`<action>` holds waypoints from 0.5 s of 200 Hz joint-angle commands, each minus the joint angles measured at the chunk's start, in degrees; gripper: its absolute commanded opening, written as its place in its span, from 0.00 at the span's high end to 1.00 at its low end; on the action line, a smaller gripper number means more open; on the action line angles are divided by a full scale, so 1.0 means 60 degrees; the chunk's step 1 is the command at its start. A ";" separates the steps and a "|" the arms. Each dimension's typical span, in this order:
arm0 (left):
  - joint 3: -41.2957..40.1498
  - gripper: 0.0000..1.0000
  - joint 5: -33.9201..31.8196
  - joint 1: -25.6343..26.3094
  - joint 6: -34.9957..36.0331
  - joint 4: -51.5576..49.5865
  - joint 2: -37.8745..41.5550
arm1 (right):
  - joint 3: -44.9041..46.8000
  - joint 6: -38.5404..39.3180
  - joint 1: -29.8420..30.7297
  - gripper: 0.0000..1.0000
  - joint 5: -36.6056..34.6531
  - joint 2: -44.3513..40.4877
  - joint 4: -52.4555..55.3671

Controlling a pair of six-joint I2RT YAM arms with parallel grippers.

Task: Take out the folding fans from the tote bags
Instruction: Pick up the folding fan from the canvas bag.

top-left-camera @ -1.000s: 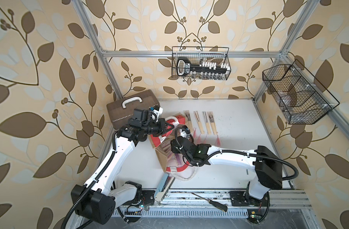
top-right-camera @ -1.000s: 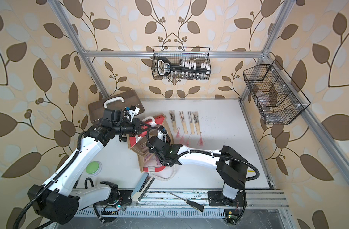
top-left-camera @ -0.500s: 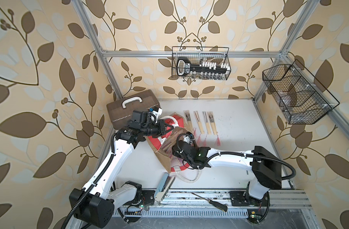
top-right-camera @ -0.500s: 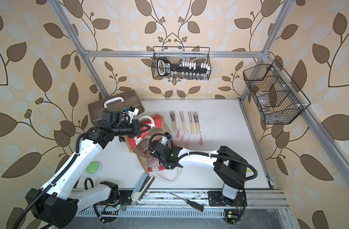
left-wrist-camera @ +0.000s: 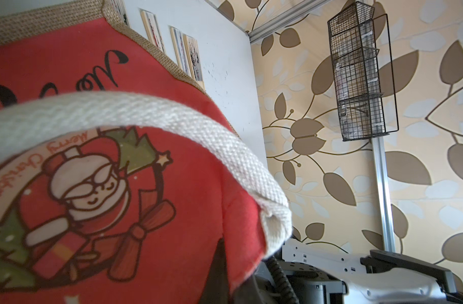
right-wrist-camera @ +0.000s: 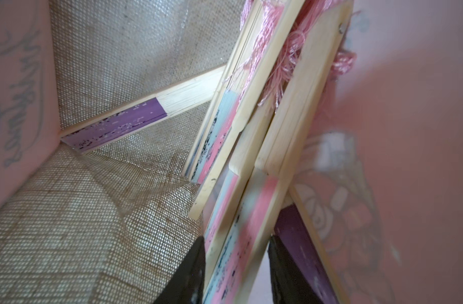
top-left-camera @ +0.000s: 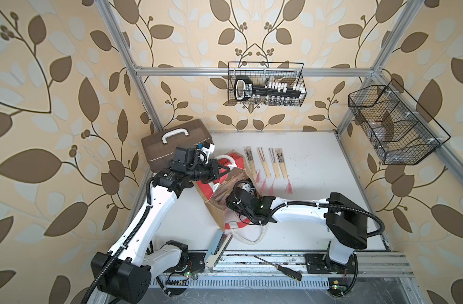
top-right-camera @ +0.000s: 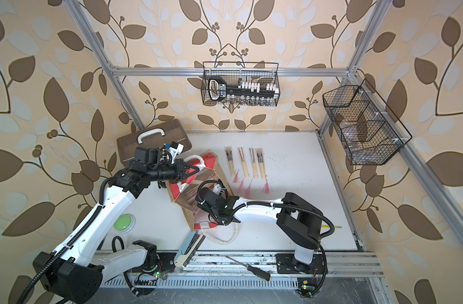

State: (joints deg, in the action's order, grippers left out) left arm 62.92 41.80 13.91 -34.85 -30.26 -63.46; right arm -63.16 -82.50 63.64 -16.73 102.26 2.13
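The brown jute tote bag (top-left-camera: pixel 215 210) (top-right-camera: pixel 189 213) lies tipped on the table. My left gripper (top-left-camera: pixel 221 169) (top-right-camera: pixel 195 168) is shut on its red panel (left-wrist-camera: pixel 120 200), under the white handle (left-wrist-camera: pixel 146 113), and holds the mouth up. My right wrist (top-left-camera: pixel 247 204) reaches into the bag, hiding the fingers in both top views. In the right wrist view my right gripper (right-wrist-camera: pixel 235 238) straddles a pink-and-blue folding fan (right-wrist-camera: pixel 241 210). One finger touches it and a narrow gap shows at the other. More fans (right-wrist-camera: pixel 225 131) and a purple one (right-wrist-camera: pixel 120 123) lie inside. Several fans (top-left-camera: pixel 264 163) (top-right-camera: pixel 245 163) lie on the table.
A brown case (top-left-camera: pixel 177 142) stands behind my left arm. A light-blue tool (top-left-camera: pixel 217 248) and a screwdriver (top-left-camera: pixel 277 268) lie at the front edge. Wire baskets (top-left-camera: pixel 266 84) (top-left-camera: pixel 393 126) hang on the walls. A green button (top-right-camera: pixel 124 222) sits left of the bag.
My right gripper has gone deeper into the bag and its jaws have narrowed around the pink-and-blue fan. The left gripper keeps its hold on the bag's edge.
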 commanded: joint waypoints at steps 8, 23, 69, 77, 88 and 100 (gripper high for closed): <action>0.0151 1.00 0.0174 0.0010 0.0159 0.0083 0.0264 | 0.0321 -0.0846 0.0047 0.68 0.0235 0.0213 -0.0433; 0.0164 1.00 0.0081 0.0010 0.0206 0.0032 0.0294 | 0.0426 -0.1094 0.0029 0.71 0.0388 0.0217 -0.0614; 0.0175 1.00 -0.0010 0.0010 0.0282 -0.0064 0.0297 | 0.0436 -0.1332 0.0042 0.73 0.0679 0.0497 -0.0916; 0.0178 1.00 -0.0009 0.0010 0.0275 -0.0055 0.0279 | 0.0437 -0.1338 0.0038 0.73 0.0690 0.0526 -0.0994; 0.0189 1.00 0.0006 0.0010 0.0278 -0.0062 0.0250 | 0.0434 -0.1349 0.0003 0.75 0.0757 0.0578 -0.1055; 0.0218 1.00 -0.0008 0.0010 0.0319 -0.0107 0.0234 | 0.0470 -0.1371 -0.0011 0.76 0.0817 0.0573 -0.1150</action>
State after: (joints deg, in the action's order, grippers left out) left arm 62.92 41.45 13.91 -34.63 -31.11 -63.42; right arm -61.19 -87.72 63.64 -13.17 104.57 -3.38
